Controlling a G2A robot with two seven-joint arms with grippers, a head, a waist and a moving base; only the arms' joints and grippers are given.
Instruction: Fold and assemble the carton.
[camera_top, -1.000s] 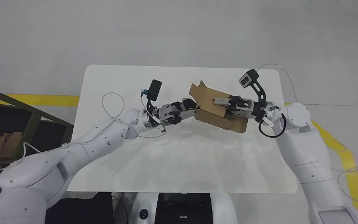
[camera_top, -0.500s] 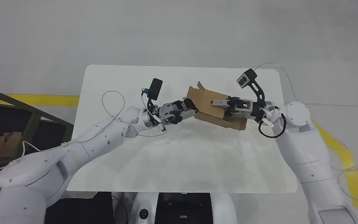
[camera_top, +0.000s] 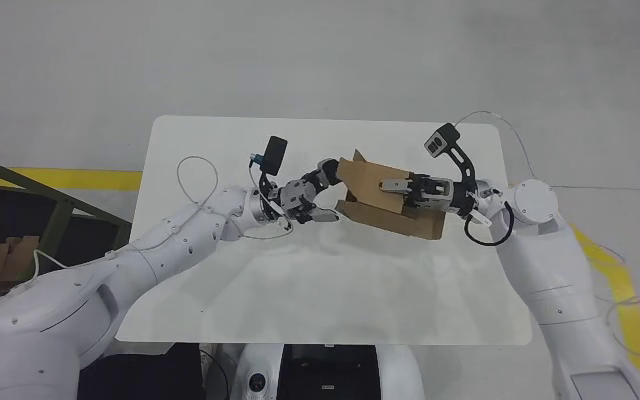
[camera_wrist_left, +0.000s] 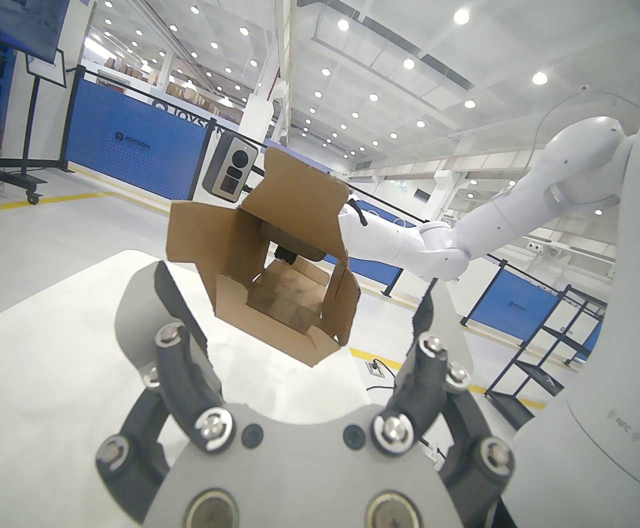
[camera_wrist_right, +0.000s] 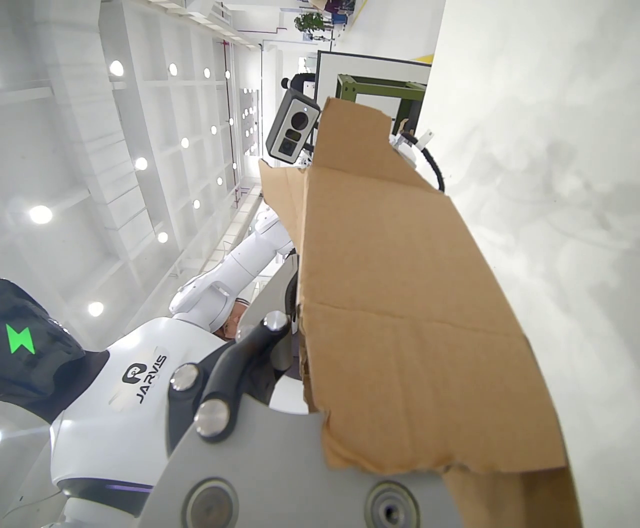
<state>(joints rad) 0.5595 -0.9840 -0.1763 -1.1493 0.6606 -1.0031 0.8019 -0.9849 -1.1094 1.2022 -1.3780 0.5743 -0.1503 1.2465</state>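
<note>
The brown carton is held above the middle of the white table, partly unfolded, with its open end and loose flaps toward the left arm. My right gripper is shut on the carton's top wall. In the right wrist view one finger presses against the wall of the carton and the other finger is hidden behind it. My left gripper stands open just short of the carton's open end. In the left wrist view its fingers are spread wide, with the carton beyond them, untouched.
Bare white table lies all around and in front of the carton. A green rack stands on the floor off the table's left edge. Yellow floor lines run past both sides.
My left gripper has opened and drawn back a little from the carton's end, which it touched before. The right gripper keeps its hold, and the carton has barely shifted.
</note>
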